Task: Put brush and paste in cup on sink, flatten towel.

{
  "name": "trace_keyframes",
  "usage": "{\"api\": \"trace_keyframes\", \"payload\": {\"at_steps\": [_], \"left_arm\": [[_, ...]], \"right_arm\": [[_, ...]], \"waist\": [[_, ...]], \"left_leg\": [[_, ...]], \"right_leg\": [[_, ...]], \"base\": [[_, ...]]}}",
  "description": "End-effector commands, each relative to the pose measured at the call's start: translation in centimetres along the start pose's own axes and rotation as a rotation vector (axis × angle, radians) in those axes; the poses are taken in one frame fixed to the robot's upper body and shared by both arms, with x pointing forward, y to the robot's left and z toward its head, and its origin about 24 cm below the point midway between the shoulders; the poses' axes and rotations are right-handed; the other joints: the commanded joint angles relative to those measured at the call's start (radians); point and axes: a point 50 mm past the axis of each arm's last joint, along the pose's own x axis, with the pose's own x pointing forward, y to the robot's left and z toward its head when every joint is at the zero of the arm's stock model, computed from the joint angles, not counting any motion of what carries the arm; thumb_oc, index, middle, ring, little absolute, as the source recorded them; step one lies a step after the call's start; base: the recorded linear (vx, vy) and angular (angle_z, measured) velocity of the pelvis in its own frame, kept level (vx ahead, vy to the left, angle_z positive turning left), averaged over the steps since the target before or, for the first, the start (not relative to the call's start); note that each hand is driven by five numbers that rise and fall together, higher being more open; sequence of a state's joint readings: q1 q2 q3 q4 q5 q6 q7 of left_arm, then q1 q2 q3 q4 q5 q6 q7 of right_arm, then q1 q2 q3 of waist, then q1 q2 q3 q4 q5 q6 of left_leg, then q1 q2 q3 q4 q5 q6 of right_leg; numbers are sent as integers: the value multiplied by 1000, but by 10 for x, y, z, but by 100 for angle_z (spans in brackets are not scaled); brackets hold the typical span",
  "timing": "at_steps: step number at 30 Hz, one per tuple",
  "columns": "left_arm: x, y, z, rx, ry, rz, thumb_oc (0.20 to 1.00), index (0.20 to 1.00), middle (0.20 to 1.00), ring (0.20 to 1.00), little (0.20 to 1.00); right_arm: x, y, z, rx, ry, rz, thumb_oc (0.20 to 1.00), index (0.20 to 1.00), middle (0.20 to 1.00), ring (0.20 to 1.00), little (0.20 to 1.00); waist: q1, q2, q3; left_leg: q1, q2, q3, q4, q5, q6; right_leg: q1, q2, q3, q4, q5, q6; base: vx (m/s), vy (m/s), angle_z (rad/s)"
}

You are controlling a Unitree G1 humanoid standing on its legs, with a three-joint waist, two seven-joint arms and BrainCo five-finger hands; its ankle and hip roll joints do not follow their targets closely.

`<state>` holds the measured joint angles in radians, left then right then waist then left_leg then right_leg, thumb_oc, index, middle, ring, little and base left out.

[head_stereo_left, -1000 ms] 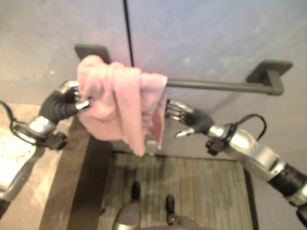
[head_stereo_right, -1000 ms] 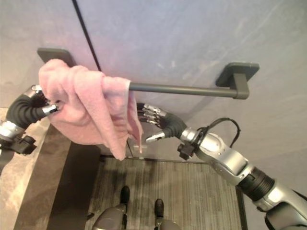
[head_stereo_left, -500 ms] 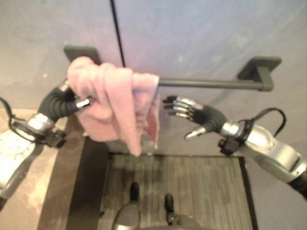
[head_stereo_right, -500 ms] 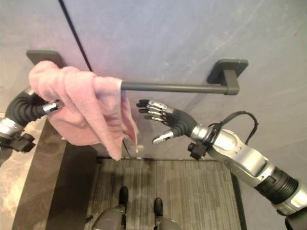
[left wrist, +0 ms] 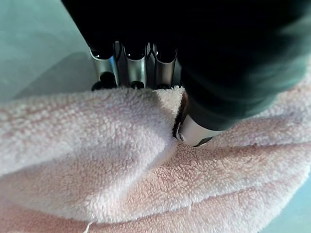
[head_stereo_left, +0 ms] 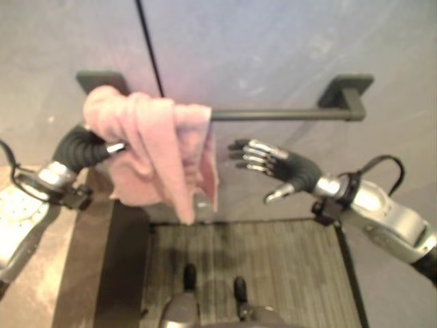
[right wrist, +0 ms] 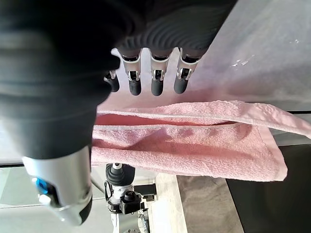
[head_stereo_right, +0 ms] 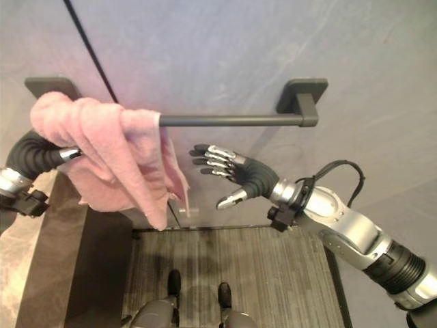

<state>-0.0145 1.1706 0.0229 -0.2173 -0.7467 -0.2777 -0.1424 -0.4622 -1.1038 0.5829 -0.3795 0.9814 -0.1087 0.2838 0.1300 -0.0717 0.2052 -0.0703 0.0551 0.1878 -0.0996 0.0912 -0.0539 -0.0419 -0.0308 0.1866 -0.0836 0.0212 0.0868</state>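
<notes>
Towel (head_stereo_right: pixel 116 160) bunched on bar (head_stereo_right: pixel 232 120), pinched by left hand (head_stereo_right: pixel 51 156); right hand (head_stereo_right: pixel 235 178) spread, just beside.

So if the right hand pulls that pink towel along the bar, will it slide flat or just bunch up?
The pink towel looks soft and floppy, draping in thick folds over the bar, so it will probably bunch. The left hand pinches it, which may anchor that end. The right hand is open beside it.

**Right hand backs off the towel**

The right hand (head_stereo_right: pixel 235 176) has drawn away from the pink towel (head_stereo_right: pixel 116 154) toward 3 o'clock: a second ago its fingertips touched the hanging edge, and now a clear gap lies between them, fingers spread straight. The whole view has also slid toward 9 o'clock, a camera move.
</notes>
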Motion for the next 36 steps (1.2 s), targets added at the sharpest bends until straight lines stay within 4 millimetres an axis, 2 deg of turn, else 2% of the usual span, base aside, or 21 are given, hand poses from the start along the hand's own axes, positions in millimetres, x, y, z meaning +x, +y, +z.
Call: {"api": "trace_keyframes", "payload": {"at_steps": [1, 11, 21, 26, 36], "left_arm": [[-7, 16, 1, 64, 9, 36, 200, 200, 200, 200, 200], [-5, 17, 1, 61, 2, 41, 200, 200, 200, 200, 200], [-2, 21, -9, 44, 14, 94, 200, 200, 200, 200, 200], [-3, 20, -11, 33, 16, 111, 200, 200, 200, 200, 200], [-1, 15, -14, 22, 15, 103, 200, 200, 200, 200, 200]], "right_arm": [[1, 16, 22, 23, -122, 82, 1000, 1000, 1000, 1000, 1000], [29, 36, 18, 138, -102, 262, 1000, 1000, 1000, 1000, 1000], [48, 47, 24, 100, -104, 358, 1000, 1000, 1000, 1000, 1000], [50, 43, 26, 67, -128, 318, 1000, 1000, 1000, 1000, 1000], [46, 42, 17, 59, -75, 303, 1000, 1000, 1000, 1000, 1000]], "waist": [[4, -50, -70], [29, -48, -64], [40, -39, -66], [44, -36, -63], [45, -36, -59]], "left_leg": [[26, 13, 18, 12, -64, -19], [48, -3, 30, 12, -76, -8], [43, -20, 14, 12, -75, -2], [42, -17, 10, 12, -71, -3], [40, -10, -4, 12, -69, -8]], "right_leg": [[-95, -137, -58, 6, 108, 142], [-93, -152, -67, 32, 110, 151], [-91, -165, -74, 31, 102, 150], [-89, -166, -79, 30, 98, 146], [-83, -163, -93, 37, 85, 136]], "base": [[-21, 21, -9], [-8, 29, -13], [-1, 9, 4], [0, 0, 0], [9, -10, 2]]}}
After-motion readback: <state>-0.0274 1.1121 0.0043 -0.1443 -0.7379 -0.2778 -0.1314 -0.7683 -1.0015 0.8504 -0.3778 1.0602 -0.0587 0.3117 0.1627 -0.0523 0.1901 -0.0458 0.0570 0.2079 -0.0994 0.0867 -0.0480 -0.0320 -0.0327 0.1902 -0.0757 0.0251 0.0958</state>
